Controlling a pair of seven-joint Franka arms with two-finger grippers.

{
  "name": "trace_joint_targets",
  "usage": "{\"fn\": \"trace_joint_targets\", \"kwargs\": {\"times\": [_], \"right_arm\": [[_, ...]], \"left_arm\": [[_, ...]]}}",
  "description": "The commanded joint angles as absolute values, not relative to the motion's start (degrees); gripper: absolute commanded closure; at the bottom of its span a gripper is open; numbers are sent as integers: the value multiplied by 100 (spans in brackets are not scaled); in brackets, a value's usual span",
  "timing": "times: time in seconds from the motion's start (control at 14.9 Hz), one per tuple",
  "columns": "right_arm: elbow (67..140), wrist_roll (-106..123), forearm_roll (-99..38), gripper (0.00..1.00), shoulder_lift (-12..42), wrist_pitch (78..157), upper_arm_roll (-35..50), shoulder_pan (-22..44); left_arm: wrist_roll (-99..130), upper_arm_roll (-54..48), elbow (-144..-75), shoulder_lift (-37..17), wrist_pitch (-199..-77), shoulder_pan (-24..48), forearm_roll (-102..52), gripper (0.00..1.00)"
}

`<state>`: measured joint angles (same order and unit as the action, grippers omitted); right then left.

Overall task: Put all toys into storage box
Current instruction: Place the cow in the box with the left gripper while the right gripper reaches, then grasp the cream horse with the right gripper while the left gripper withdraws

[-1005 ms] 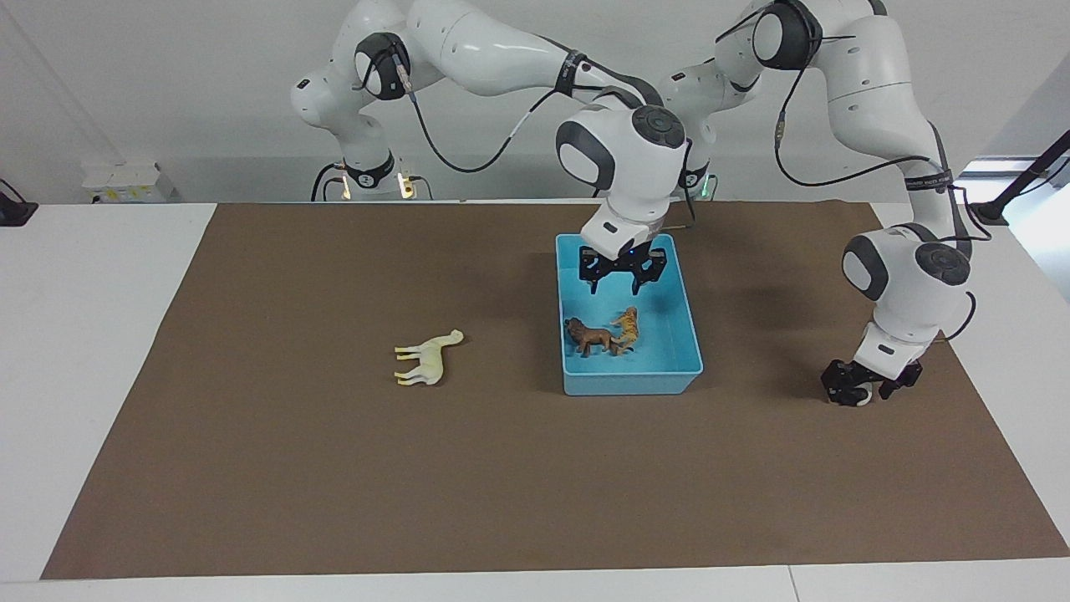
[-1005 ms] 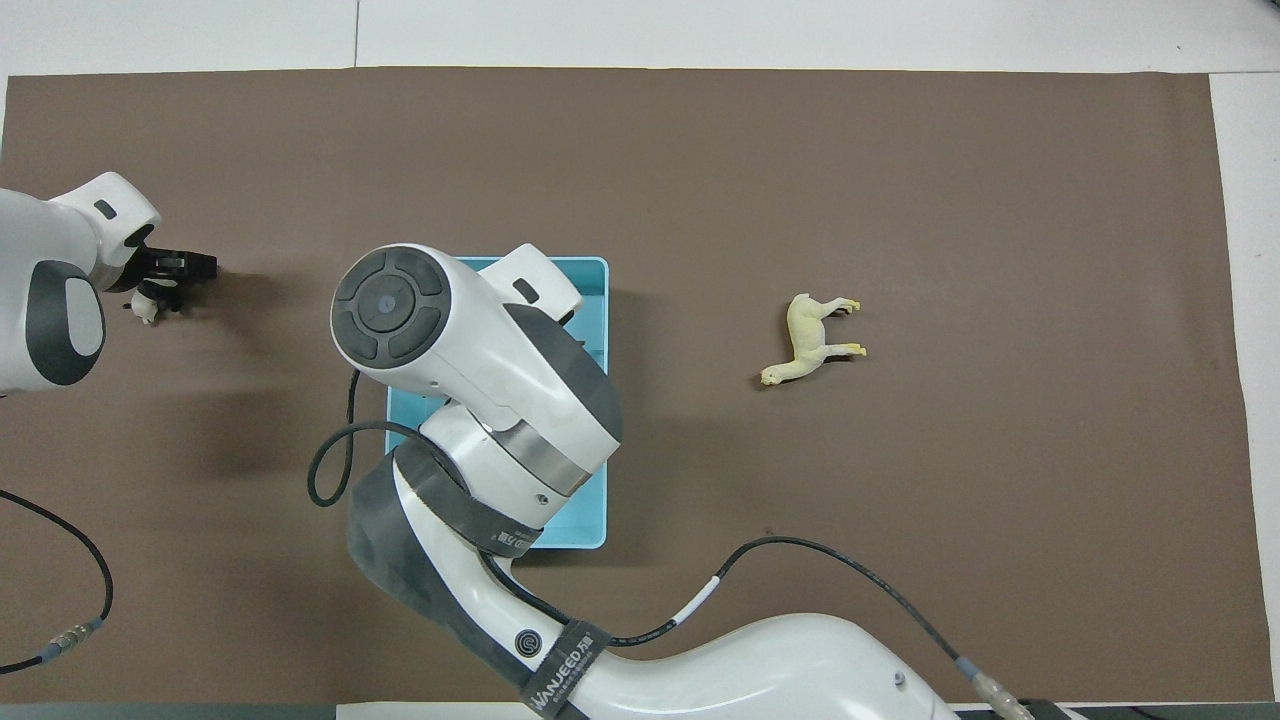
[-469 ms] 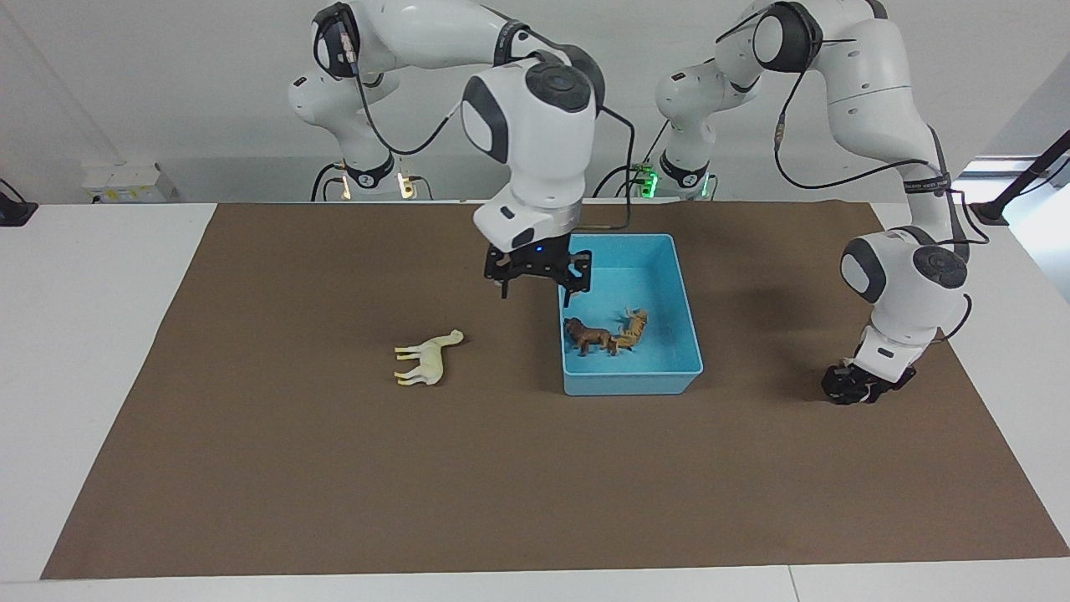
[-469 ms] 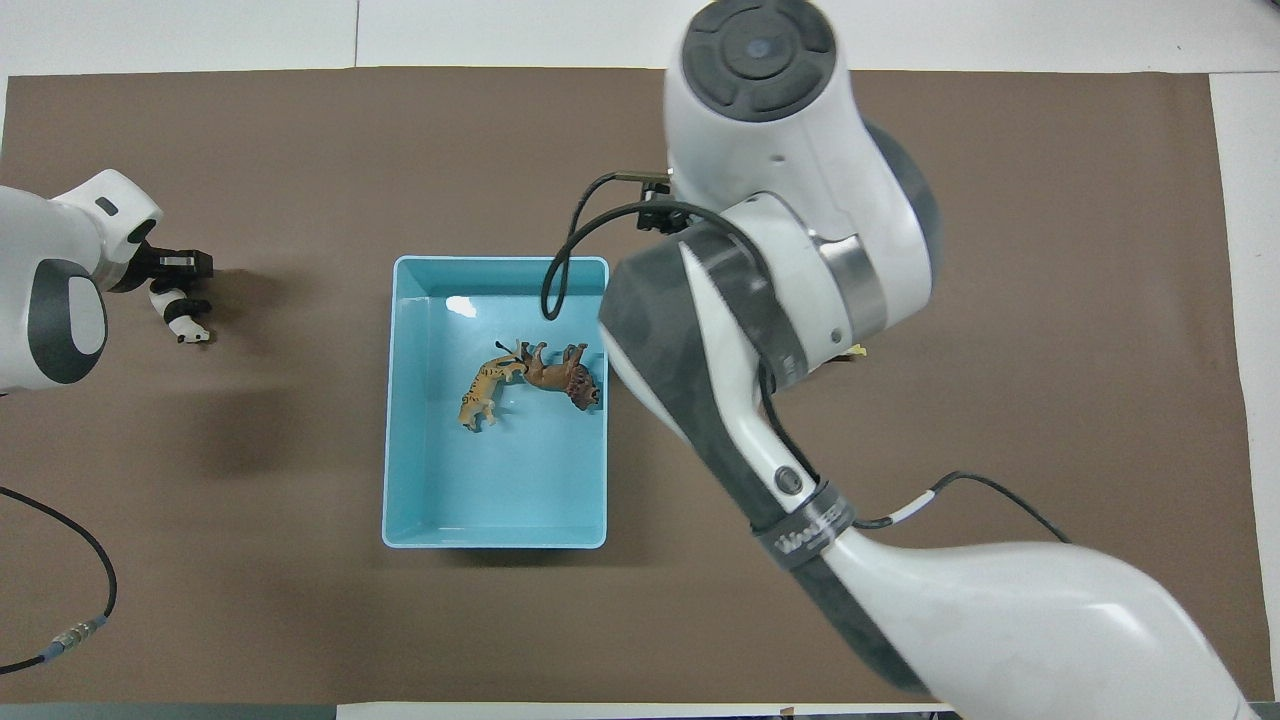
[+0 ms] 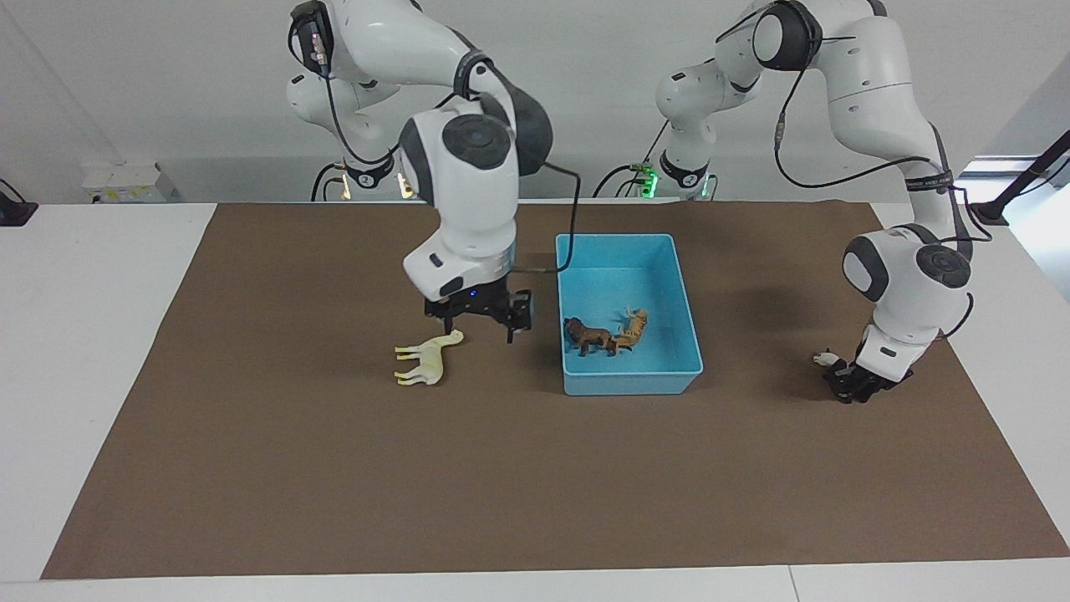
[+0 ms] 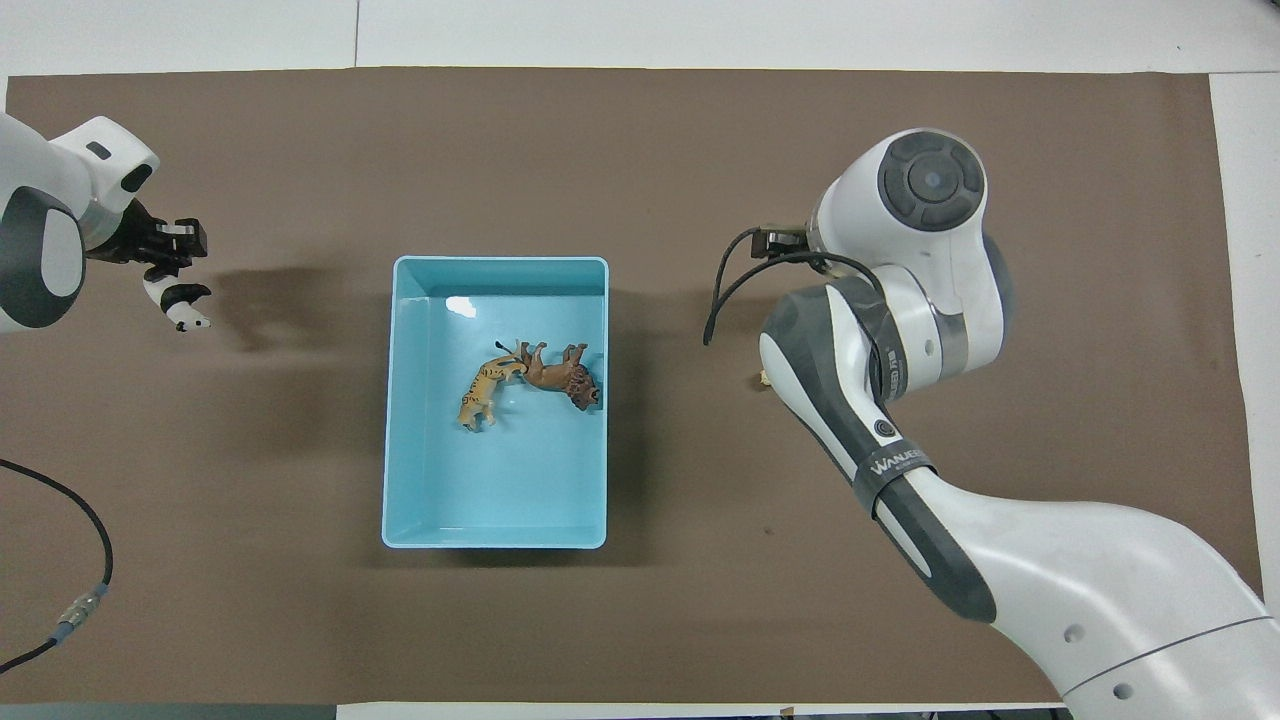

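Note:
The light blue storage box [image 5: 631,383] stands on the mat; it also shows in the overhead view [image 6: 494,543]. In it lie the brown lion [image 5: 588,336] [image 6: 560,368] and the orange tiger [image 5: 631,328] [image 6: 484,392], touching. The cream horse-like animal [image 5: 428,359] lies on its side beside the box, toward the right arm's end. My right gripper [image 5: 479,328] is open and empty, low over the mat by that animal's head; in the overhead view the arm hides both. My left gripper [image 5: 853,383] [image 6: 172,268] is shut on the panda [image 5: 827,359] [image 6: 180,304], low over the mat toward the left arm's end.
A brown mat [image 5: 334,502] covers most of the white table. A black cable [image 6: 70,560] hangs in the air from the left arm. A camera stand [image 5: 1016,188] is at the table's edge by the left arm.
My right gripper has left the box, where it hung over the lion and tiger, and come down beside the cream animal. My left gripper has closed on the panda and turned it.

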<state>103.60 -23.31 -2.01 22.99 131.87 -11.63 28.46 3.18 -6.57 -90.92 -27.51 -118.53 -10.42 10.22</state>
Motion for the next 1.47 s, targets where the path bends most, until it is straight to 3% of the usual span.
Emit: {"fn": "trace_joint_targets", "kwargs": {"times": [0.0,0.27,0.6,0.67,0.74,0.8,0.94,1.14,1.27,1.41], "right_arm": [[11074,-2189,-255,0,1907,13500,-1107,2874],[11609,-2162,-255,0,1942,14227,-1107,2865],[11716,-2162,-255,0,2057,14484,-1107,2865],[11707,-2162,-255,45,2057,14484,-1107,2865],[11698,-2188,-255,99,2057,14458,-1107,2865],[11672,-2215,-255,100,2057,14397,-1107,2891],[11541,-2224,-264,100,2057,14240,-1107,2909],[10805,-2626,-272,100,2065,13336,-1090,3084],[9919,-2907,-281,100,2179,12398,-1081,3251],[8350,-3373,-299,100,2529,10933,-1037,3453]], "left_arm": [[972,-659,-8747,-2568,-10912,-906,1020,100],[2981,-668,-8684,-1865,-9635,181,292,100],[4937,-677,-9806,-1355,-10237,1571,229,99],[5287,-677,-9991,-1301,-10465,1730,220,73],[5526,-677,-10011,-1301,-10503,1810,228,6],[5546,-677,-9976,-1292,-10494,1828,229,0],[5528,-668,-9949,-1178,-10459,1776,229,0],[5432,-589,-9836,-793,-10346,1627,272,0],[4847,-589,-9599,-424,-9943,1128,281,0],[3645,-571,-9449,-142,-9389,731,281,0]]}}
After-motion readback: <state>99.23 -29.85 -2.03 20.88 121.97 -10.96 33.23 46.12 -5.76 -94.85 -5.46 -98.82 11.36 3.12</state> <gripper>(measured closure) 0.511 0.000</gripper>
